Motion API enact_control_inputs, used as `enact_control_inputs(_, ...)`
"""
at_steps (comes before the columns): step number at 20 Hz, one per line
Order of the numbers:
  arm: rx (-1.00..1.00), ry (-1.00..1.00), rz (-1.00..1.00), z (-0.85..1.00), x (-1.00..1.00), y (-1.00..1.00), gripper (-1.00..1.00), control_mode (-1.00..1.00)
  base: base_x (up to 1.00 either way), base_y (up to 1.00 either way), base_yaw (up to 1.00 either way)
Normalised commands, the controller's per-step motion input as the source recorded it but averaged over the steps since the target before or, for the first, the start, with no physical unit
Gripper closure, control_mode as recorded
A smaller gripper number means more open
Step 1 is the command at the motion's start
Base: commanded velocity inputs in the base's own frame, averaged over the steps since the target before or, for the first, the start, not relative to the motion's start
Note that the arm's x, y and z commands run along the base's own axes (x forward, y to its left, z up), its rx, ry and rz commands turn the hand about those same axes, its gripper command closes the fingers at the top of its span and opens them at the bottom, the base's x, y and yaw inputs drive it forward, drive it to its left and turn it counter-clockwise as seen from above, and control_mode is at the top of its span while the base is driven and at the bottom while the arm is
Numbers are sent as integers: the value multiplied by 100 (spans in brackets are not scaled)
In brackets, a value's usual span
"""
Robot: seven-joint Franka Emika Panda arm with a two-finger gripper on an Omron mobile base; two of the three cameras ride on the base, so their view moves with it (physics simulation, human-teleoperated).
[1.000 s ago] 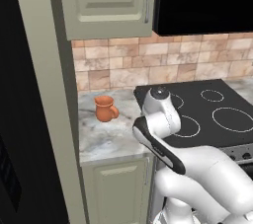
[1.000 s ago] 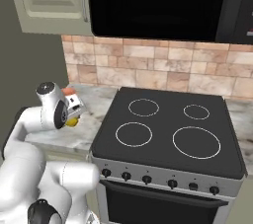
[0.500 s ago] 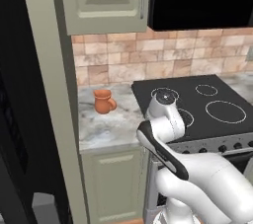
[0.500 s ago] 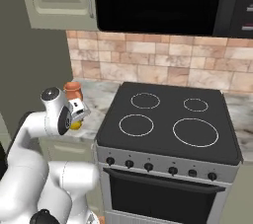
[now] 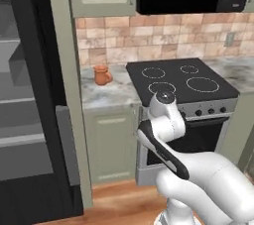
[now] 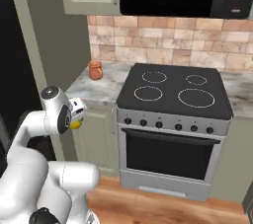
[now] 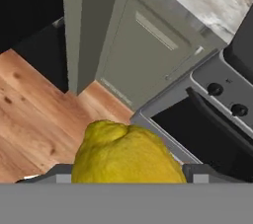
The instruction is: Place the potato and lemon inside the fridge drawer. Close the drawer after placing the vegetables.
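Gripper [image 7: 127, 171] clamped on the lemon [image 7: 126, 154], carried in the air in front of the lower cabinet door [image 7: 148, 55].

Seen from the hand: bumpy, bright yellow, oval, with a blunt nub at one end, pinched between two dark fingertips [image 7: 207, 172] that press its sides. Also glimpsed as a yellow patch at the white hand [image 6: 75, 119] from the right base camera. Beneath: glossy wood-plank floor [image 7: 34, 114]. Ahead: flat sage-green panel door with a recessed centre, under a veined grey marble counter [image 5: 106, 95]. To one side: stove front [image 7: 217, 114] in brushed grey with round black knobs and a dark oven window. No readable writing anywhere. On the counter, well beyond the hand: a matte terracotta jug [image 5: 102, 75] with a handle. Fridge interior [image 5: 22, 120] farther off, grey shelves behind a black frame.
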Motion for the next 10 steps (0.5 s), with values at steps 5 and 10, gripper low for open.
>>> enact_control_inputs(5, 0, 0, 0, 0, 0, 0, 100, 100, -100, 61, 0)
enact_control_inputs(10, 0, 0, 0, 0, 0, 0, 100, 100, -77, 96, 0)
